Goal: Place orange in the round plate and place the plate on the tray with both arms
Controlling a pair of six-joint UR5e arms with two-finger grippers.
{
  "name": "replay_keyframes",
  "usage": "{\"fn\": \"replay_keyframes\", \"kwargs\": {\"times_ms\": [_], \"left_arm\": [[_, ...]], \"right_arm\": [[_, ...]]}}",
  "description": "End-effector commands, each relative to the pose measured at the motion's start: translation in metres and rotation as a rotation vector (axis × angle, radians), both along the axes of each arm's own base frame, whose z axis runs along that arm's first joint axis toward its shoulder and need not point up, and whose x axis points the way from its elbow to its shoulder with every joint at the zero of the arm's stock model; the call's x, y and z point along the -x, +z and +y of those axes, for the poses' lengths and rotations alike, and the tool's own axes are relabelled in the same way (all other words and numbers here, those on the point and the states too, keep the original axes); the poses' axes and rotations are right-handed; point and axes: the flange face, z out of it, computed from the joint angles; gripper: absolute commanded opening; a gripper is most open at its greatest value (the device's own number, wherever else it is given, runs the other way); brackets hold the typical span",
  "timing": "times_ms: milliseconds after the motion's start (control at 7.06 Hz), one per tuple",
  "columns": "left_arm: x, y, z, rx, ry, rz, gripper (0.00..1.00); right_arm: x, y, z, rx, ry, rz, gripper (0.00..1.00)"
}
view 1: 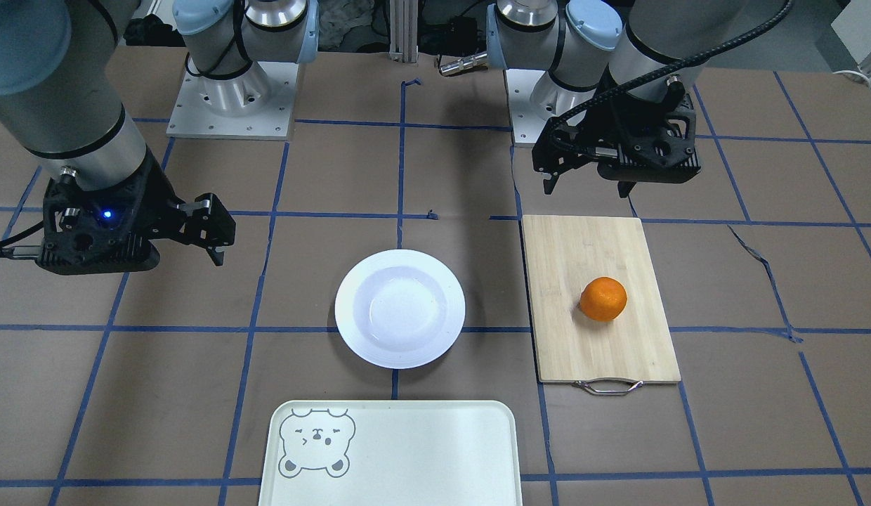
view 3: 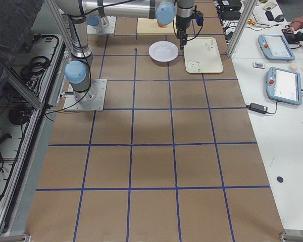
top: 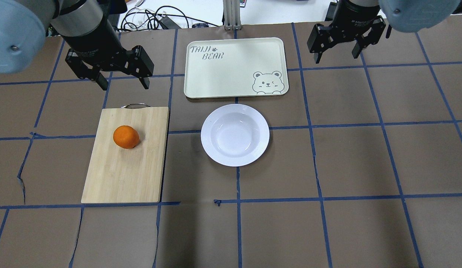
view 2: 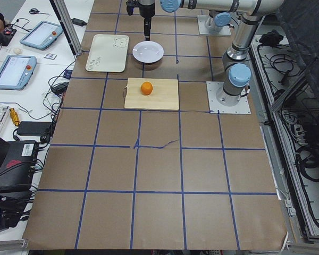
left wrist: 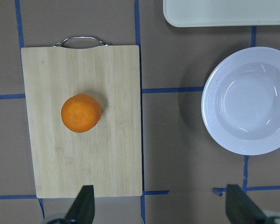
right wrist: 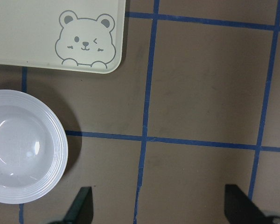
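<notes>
Left gripper (top: 125, 83): jaws spread wide, holding nothing; raised well clear of the table (top: 328, 167) on the round plate's (top: 235, 134) left side, about over the cutting board (top: 123, 175).

Right gripper (top: 336, 56): jaws likewise wide and empty; raised on the plate's right side, above bare table.

Orange (top: 126, 137): rests on the cutting board, left of the plate and well apart from it, towards the board's handle end.

Round plate: white, upright, nothing in its sunken centre; sits flat on the table between the two grippers.

Tray (top: 234, 67): lies flat just beyond the plate on the side away from the robot, near but not touching; its bear drawing is in the corner nearest the plate's right.

Cutting board: bamboo, left of the plate, metal handle (top: 135, 105) pointing away from the robot.
</notes>
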Motion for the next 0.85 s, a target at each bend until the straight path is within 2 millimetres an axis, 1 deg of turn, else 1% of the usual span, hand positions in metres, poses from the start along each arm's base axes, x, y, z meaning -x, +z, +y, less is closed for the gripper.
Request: {"fn": "replay_keyframes", "kwargs": {"times_ms": [0,142,283,708], "left_arm": [[-0.001,0.001,0.000,0.002,0.001,0.000,1.00],[0.000,0.001,-0.001,0.003,0.001,0.002,1.00],[0.000,0.002,0.000,0.003,0.001,0.002,1.00],[-0.001,0.003,-0.001,0.006,0.003,0.002,1.00]], "right_arm": [[-0.015,0.036,0.035,-0.005,-0.026,0.012,1.00],[-0.016,0.056,0.049,0.028,-0.026,0.002,1.00],[-0.018,0.072,0.064,0.021,-0.025,-0.022,1.00],[-0.017,0.066,0.068,-0.003,-0.027,-0.014,1.00]]}}
